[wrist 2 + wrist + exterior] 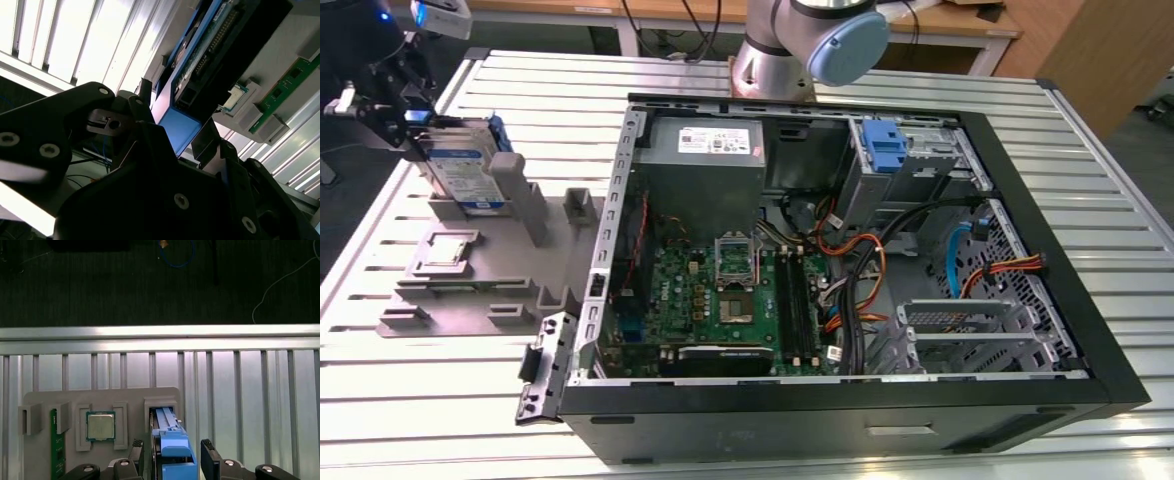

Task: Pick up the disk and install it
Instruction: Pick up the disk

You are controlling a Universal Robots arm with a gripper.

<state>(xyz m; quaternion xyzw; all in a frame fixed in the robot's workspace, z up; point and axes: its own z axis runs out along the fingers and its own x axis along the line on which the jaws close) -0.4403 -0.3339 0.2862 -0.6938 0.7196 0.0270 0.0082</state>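
Now my gripper (172,445) stands unclenched astride the flat, blue-railed disk (167,422), upright in the grey plastic holder (100,397).

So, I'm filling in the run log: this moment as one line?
phase: pick | gripper: open, straddling silver-grey metal hard disk with blue plastic rails | disk: on edge in grey plastic fixture
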